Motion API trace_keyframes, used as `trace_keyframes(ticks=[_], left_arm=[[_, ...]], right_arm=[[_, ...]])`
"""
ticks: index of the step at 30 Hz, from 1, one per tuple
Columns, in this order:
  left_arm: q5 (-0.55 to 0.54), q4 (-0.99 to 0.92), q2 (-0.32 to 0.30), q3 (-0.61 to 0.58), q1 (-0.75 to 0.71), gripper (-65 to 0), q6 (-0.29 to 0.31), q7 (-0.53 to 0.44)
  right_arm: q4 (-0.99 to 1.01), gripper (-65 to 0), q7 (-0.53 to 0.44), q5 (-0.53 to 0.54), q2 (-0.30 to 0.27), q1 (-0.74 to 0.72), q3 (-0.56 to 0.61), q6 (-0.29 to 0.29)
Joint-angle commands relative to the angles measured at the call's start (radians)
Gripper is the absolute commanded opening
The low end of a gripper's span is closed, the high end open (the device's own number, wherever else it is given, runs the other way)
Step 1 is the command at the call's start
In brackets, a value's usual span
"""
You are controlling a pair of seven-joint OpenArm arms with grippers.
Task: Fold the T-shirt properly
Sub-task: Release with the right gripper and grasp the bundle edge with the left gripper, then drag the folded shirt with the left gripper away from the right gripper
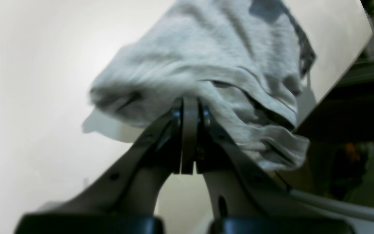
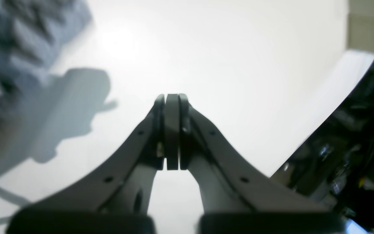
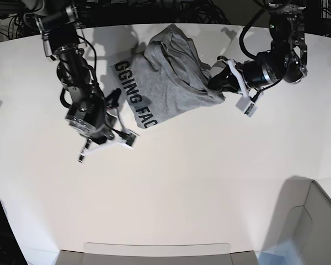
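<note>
While the T-shirt (image 3: 168, 77) lies bunched near the far edge of the white worktop (image 3: 198, 187), I have my empty left hand (image 3: 216, 81) above it, jaws pressed tight together with grey knit lying beyond the tips. In the left wrist view the fabric (image 1: 206, 58) heaps up just beyond my fingertips (image 1: 189, 107) in soft folds, with a hemmed edge drooping to one side and a dark patch of print showing near the top. From the base view the shirt is partly doubled over itself: a plain grey flap is pulled across the printed side, leaving dark block lettering (image 3: 133, 96) uncovered along the edge nearest my other arm. The raised, crumpled part sits toward my left hand, and the flatter printed part rests on the worktop.

My right hand (image 3: 127, 138) is closed on nothing, its jaws meeting with no gap, and it hangs above bare worktop just beside the lettered edge of the shirt without touching it. In the right wrist view the tips (image 2: 172, 107) meet over white surface, with blurred grey cloth (image 2: 18, 39) off in one corner.
</note>
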State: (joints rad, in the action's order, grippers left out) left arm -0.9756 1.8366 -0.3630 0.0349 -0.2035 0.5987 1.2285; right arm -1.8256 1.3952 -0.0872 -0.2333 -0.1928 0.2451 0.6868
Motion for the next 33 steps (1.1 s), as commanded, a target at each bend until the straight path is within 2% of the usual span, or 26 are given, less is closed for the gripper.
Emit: trace_keyframes(ticks=[1,7,11,14,16,19,22,25,28,31,33], left_arm=[[-0.019,0.027,-0.015,-0.003,0.002,-65.0,0.004,-0.009],[-0.019,0.076,-0.067,-0.010,-0.004,-65.0,0.005,-0.008],[-0.024,0.194,-0.092,-0.037,-0.007,-65.0,0.011,0.000],[-0.013,0.193,-0.093,-0.169,0.020,-65.0,0.011,-0.005],[0.036,0.176,-0.092,-0.303,0.077,-65.0,0.011,-0.006],[0.182,0.151,-0.090,-0.501,0.134,-65.0,0.004,-0.009],[0.332,0.127,-0.089,-0.605,0.146,-65.0,0.004,-0.009],[0.404,0.091,-0.087,-0.610,0.144,-65.0,0.010,-0.009],[0.444,0.045,-0.090,-0.594,0.151,-65.0,0.004,-0.009],[0.465,-0.027,-0.077,-0.478,0.152,-65.0,0.004,-0.009],[0.467,-0.084,-0.031,-0.389,0.181,-65.0,0.002,-0.009]], right_arm=[[-0.013,-65.0,0.001,-0.006,-0.015,0.002,-0.003,0.011],[-0.012,-65.0,0.001,-0.010,-0.030,0.112,-0.003,0.011],[-0.010,-65.0,0.001,-0.010,-0.030,0.154,-0.003,0.011],[-0.010,-65.0,0.001,-0.010,-0.027,0.158,0.001,0.011],[-0.009,-65.0,0.001,-0.010,-0.027,0.158,0.004,0.011],[-0.009,-65.0,0.001,-0.010,-0.028,0.163,0.006,0.011],[-0.009,-65.0,0.001,-0.009,-0.030,0.177,0.007,0.011],[-0.009,-65.0,0.001,-0.004,-0.030,0.189,0.023,0.011],[-0.009,-65.0,0.001,-0.004,-0.031,0.194,0.096,0.011],[-0.010,-65.0,0.001,-0.003,-0.027,0.194,0.193,0.011],[-0.015,-65.0,0.001,-0.003,-0.024,0.194,0.260,0.011]])
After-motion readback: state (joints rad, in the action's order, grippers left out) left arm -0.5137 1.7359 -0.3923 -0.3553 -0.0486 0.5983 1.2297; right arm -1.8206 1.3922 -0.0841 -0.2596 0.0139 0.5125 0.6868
